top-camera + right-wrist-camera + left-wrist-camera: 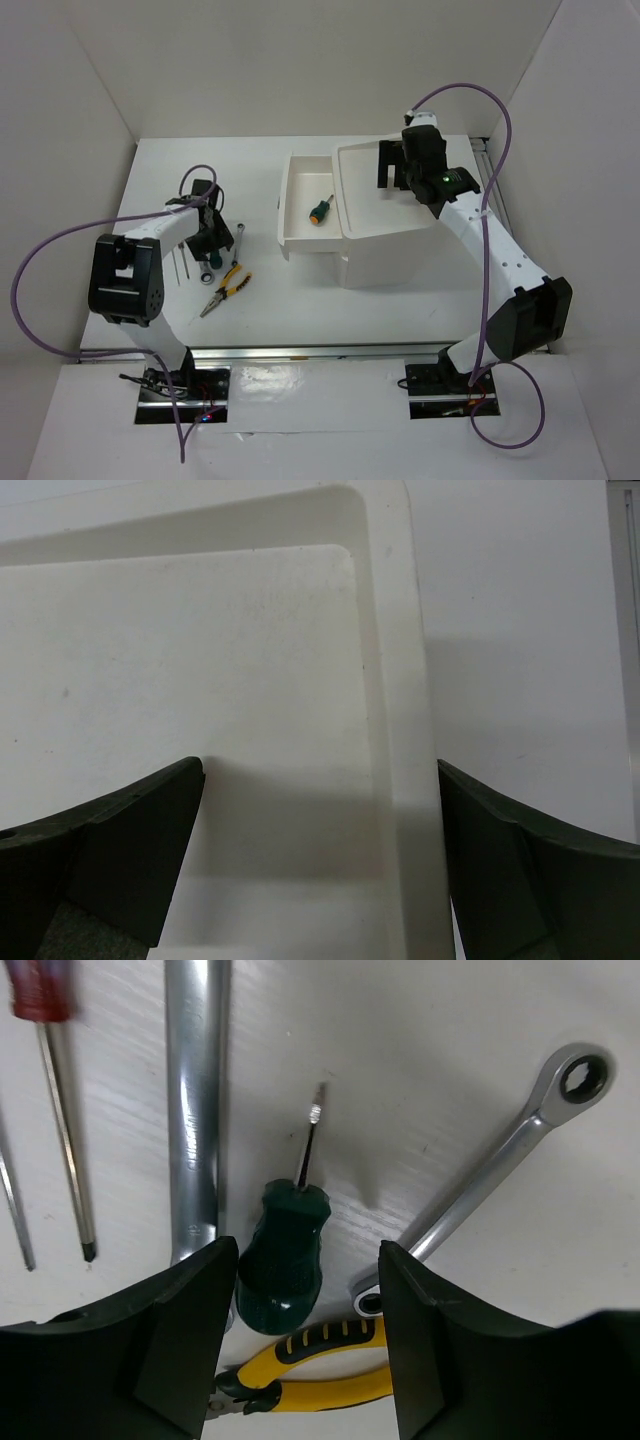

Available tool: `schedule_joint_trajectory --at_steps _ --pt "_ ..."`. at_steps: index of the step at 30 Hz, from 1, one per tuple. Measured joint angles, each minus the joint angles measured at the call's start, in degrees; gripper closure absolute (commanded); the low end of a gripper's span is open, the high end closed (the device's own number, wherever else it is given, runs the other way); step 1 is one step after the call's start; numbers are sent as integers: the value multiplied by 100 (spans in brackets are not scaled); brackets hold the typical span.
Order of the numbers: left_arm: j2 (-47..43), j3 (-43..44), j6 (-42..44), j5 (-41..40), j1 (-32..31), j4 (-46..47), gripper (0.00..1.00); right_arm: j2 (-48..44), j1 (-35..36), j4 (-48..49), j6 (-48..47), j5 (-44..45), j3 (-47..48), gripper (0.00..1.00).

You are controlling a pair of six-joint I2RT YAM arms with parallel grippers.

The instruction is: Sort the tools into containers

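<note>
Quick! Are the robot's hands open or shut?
Left gripper: open around the green screwdriver.
Right gripper: open, empty, above the tray.

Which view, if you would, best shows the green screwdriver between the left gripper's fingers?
Left wrist view: the green screwdriver lies central, handle and tip clear. From above, the left gripper partly hides it; the right wrist sees only the white tray.
</note>
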Motion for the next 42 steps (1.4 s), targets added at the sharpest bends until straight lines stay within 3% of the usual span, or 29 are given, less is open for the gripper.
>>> schedule_joint_trajectory --at_steps 2,4,9,15,18,24,29,33,34,38,42 --pt "153 -61 -13 -11 -103 26 33 0 0 0 0 46 0 1" --pt "267 -127 -68 -35 -188 24 48 0 0 0 -2 68 0 1" --pt "345 -125 -173 -133 -308 -22 98 0 0 -7 -2 146 0 1" --pt "293 66 -269 -310 -339 -352 100 -2 0 -7 -2 225 0 1" --pt "-267 361 -251 -407 -474 -710 100 -2 0 -7 2 245 0 1" --pt "-1668 2457 -116 -437 -1676 -680 100 -2 0 -13 4 330 -2 1" --pt "-1980 3165 -101 -11 -2601 -234 100 -7 2 -13 4 417 -13 1" --pt "-1436 3407 -101 -7 -3108 -219 93 -33 2 4 7 470 -46 1" --pt "-1202 3405 -105 -22 -3204 -223 86 -35 2 -2 7 483 -46 1" --pt "-365 3368 -63 -57 -3390 -308 0 -35 2 -9 7 516 -46 1" --pt "7 3403 -122 -376 -3464 -570 0 -35 2 -11 9 553 -46 1"
